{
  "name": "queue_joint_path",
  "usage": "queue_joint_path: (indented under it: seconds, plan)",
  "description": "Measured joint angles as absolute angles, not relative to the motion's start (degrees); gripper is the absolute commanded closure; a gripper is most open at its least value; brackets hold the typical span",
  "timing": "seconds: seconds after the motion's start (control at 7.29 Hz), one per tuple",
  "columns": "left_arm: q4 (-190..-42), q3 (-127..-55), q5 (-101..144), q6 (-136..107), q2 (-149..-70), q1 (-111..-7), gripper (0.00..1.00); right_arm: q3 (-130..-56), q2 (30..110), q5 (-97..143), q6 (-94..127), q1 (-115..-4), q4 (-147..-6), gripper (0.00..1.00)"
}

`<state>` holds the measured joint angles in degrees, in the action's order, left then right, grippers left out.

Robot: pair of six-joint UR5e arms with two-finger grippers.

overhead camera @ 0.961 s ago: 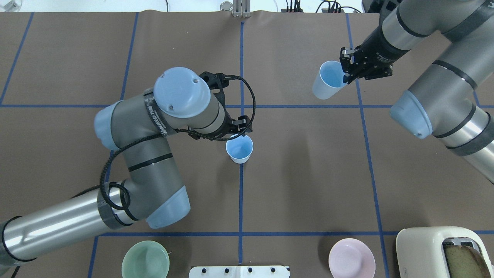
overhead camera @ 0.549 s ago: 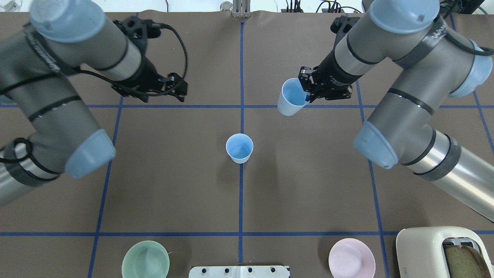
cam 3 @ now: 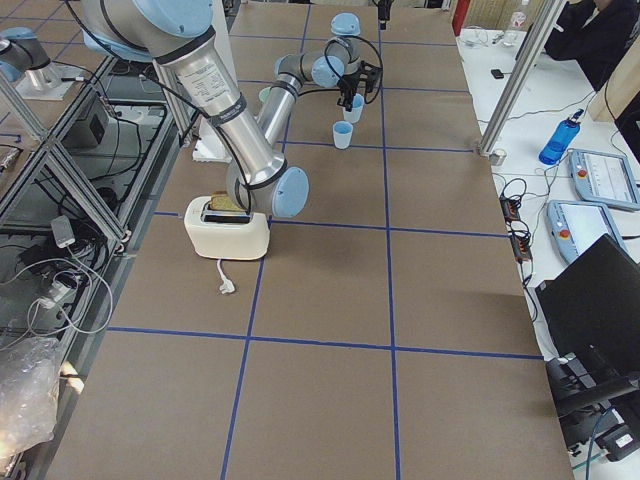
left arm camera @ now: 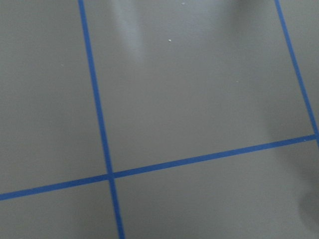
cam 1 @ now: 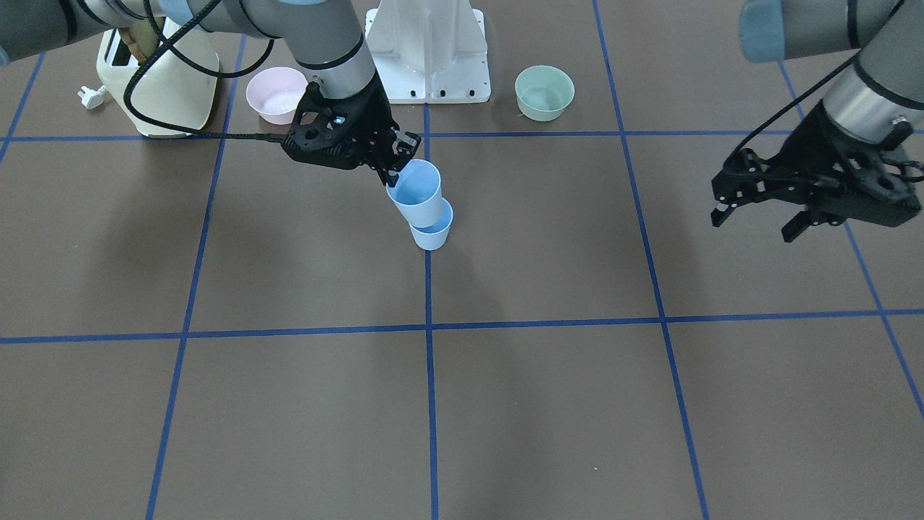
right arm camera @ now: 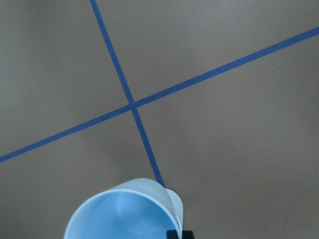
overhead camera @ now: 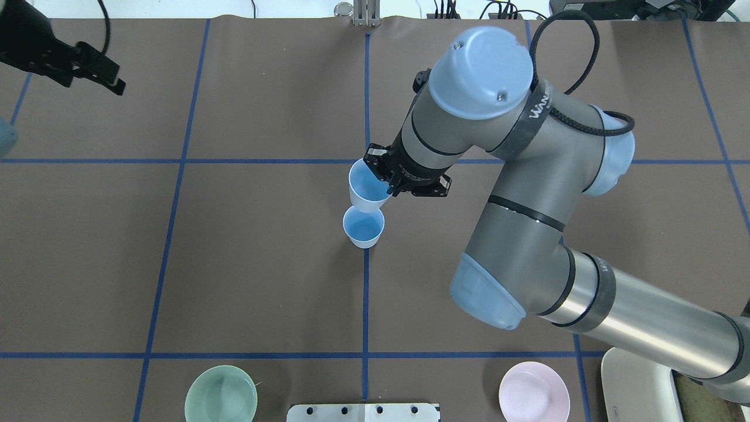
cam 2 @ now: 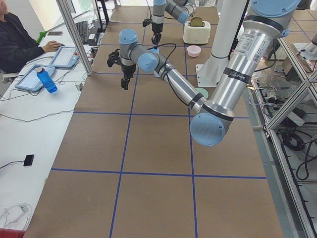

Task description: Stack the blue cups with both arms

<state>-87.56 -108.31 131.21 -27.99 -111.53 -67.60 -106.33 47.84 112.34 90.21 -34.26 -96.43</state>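
One blue cup (overhead camera: pixel 364 227) stands upright at the table's centre on a blue line, between two crossings. My right gripper (overhead camera: pixel 389 183) is shut on the rim of the second blue cup (overhead camera: pixel 367 189), held tilted just above and beyond the standing one. In the front view the held cup (cam 1: pixel 415 191) overlaps the standing cup (cam 1: pixel 434 230); I cannot tell if they touch. The right wrist view shows the held cup's bright inside (right arm camera: pixel 122 214). My left gripper (cam 1: pixel 754 222) is open and empty, raised far out to the robot's left, and shows at the overhead view's top left (overhead camera: pixel 108 73).
A mint-green bowl (overhead camera: pixel 221 400) and a pink bowl (overhead camera: pixel 533 394) sit at the near edge beside the white pedestal base (cam 1: pixel 427 50). A cream toaster (cam 1: pixel 155 87) stands at the robot's right. Operators sit at the far side in the side views.
My right arm has carried its cup left and nearer, from beyond the line to just over the standing cup. My left arm has swung further away to the far left corner, still open.
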Motion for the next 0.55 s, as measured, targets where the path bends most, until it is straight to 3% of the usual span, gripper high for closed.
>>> queue_joint_path:
  seconds: [0.55]
  plan:
    - [-90.2,-108.8,133.6,-20.3,-104.9,-73.8,0.02,-105.9,48.8,108.2,90.5,-30.4,-96.5,1.00]
